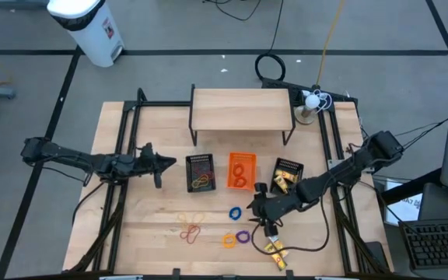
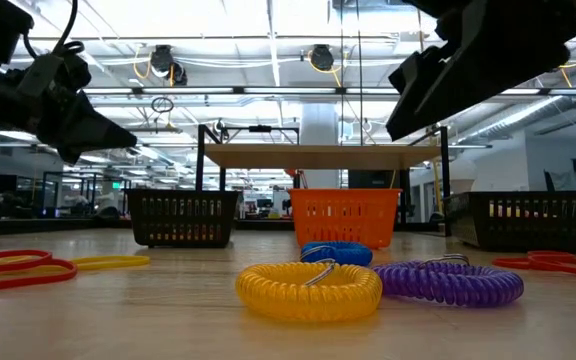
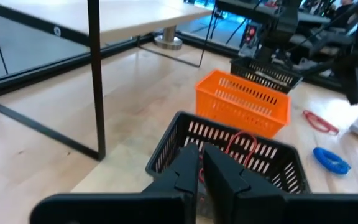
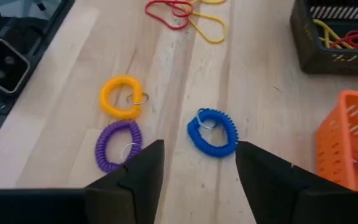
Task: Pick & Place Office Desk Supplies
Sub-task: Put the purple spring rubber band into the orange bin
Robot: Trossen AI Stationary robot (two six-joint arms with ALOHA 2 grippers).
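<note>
right fingers (image 4: 199,167): spread, empty, above blue ring (image 4: 212,132) | ring flat, long axis toward fingers | left fingers (image 3: 201,168): shut, empty

table (image 1: 146,233) | wooden | bearing: two black baskets (image 1: 201,173), orange basket (image 1: 241,171), coil rings (image 1: 235,212), rubber bands (image 1: 190,230), small shelf (image 1: 241,109)

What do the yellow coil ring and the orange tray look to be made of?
Yellow coil ring: likely glossy plastic, a tight spiral cord with a small metal split ring attached. Orange tray: apparently moulded plastic, with slotted walls and a matte finish.
</note>
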